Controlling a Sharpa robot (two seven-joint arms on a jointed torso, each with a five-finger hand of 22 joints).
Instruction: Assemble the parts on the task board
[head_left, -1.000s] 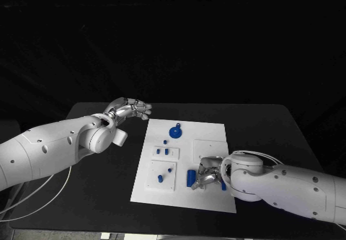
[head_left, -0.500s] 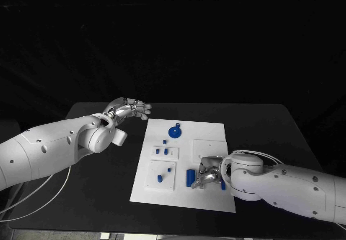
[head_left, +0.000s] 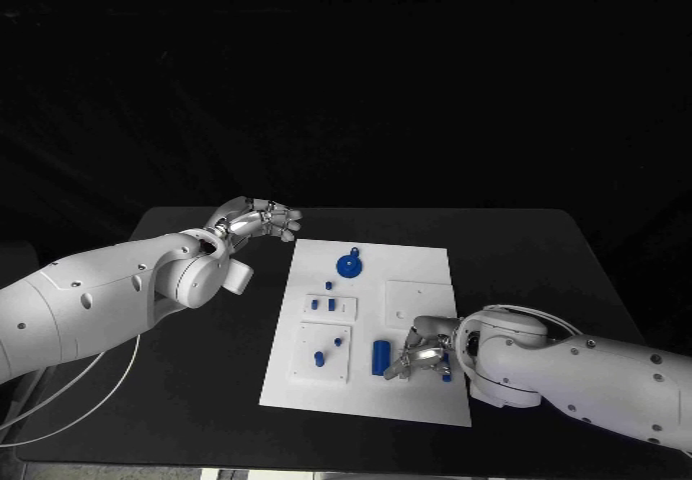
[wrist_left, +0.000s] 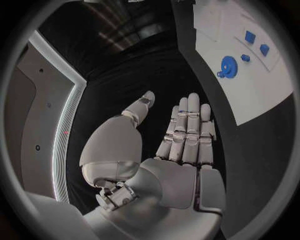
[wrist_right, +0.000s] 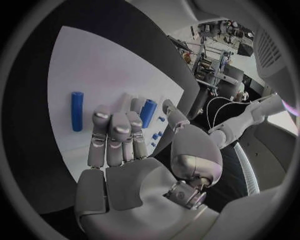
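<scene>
My right hand (head_left: 423, 352), fingers loose and grasping nothing, hovers over the task board (head_left: 411, 255) beside a blue cylinder (head_left: 381, 356), moving away from it. My left hand (head_left: 260, 220) waits released off the board.

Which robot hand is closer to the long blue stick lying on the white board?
The right hand. It hovers over the near end of the white board, right beside the long blue stick. The left hand is off the board, past its far left corner.

1 white task board (head_left: 418, 275), 2 robot hands, and about 8 small blue parts, some partly hidden.
</scene>
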